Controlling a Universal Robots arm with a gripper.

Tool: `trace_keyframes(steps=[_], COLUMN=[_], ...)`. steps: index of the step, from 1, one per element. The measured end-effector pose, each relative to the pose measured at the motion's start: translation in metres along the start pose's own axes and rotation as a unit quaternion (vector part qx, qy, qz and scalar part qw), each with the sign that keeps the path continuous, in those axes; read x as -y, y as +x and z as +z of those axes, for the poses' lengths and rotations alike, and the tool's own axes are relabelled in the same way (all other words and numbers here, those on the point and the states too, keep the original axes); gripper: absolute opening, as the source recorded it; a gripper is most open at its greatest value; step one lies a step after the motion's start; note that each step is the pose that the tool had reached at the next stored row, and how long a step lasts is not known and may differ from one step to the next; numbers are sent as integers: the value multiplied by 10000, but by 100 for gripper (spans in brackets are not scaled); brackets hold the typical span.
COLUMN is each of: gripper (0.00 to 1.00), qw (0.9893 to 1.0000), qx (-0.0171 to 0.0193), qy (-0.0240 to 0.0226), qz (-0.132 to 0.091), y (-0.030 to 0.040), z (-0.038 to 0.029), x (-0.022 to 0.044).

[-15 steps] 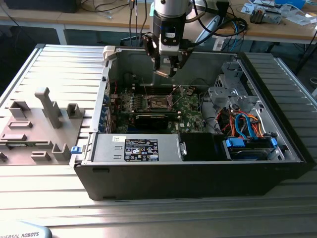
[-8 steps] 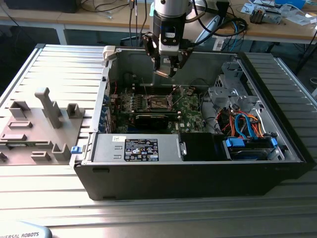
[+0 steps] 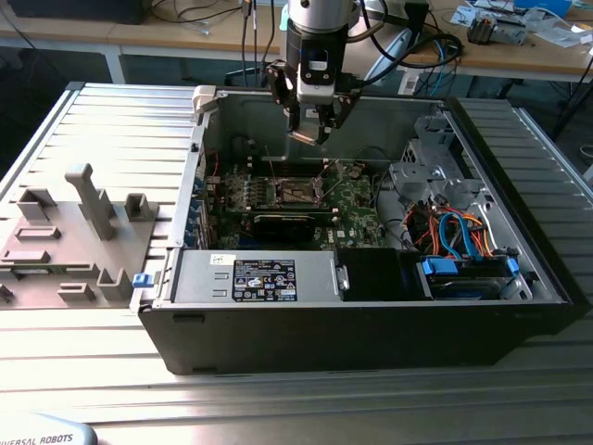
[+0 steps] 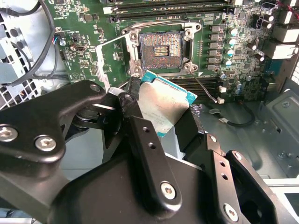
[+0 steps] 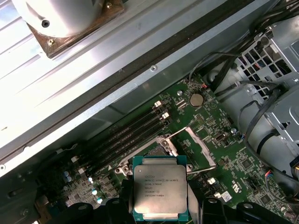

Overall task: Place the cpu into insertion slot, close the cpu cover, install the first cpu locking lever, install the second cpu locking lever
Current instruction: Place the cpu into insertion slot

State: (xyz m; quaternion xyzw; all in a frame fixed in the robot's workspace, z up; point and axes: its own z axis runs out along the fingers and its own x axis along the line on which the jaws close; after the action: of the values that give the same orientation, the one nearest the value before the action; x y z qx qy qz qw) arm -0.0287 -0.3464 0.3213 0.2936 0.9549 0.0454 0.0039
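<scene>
The cpu (image 5: 160, 193) is off the board, gripped in the hand (image 3: 313, 132) and hanging above the insertion slot (image 4: 161, 49) without touching it. In both wrist views its dull metal top faces the camera, and a thin teal edge runs round it.

I judge it to be light, stiff and thin. It will not flex, but there is little to hold. The smooth top looks slippery. The underside and the slot's contact field are likely the fragile parts, so any hold belongs on the outer edges. It should go down flat, with no pressing and no sliding.

That is how the hand has it. In the second wrist view the black fingers (image 4: 145, 133) are clenched on two opposite sides of the chip, with the metal face bare between them.

The slot lies open and empty, its dark contact field showing inside the silvery rim. Beside it the cpu cover (image 5: 202, 145) appears swung up clear of the opening, though its exact angle is hard to tell.

The green board (image 4: 233, 70) surrounds the slot. It lies inside an open computer case (image 3: 371, 320) on the slatted metal table (image 3: 278, 399).
</scene>
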Motion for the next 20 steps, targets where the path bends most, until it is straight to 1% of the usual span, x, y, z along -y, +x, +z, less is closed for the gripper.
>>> trace_keyframes(steps=[20], gripper=[54], qw=[10000], qx=[4], qy=[-1], qz=[49], y=[0], z=[0], x=[0])
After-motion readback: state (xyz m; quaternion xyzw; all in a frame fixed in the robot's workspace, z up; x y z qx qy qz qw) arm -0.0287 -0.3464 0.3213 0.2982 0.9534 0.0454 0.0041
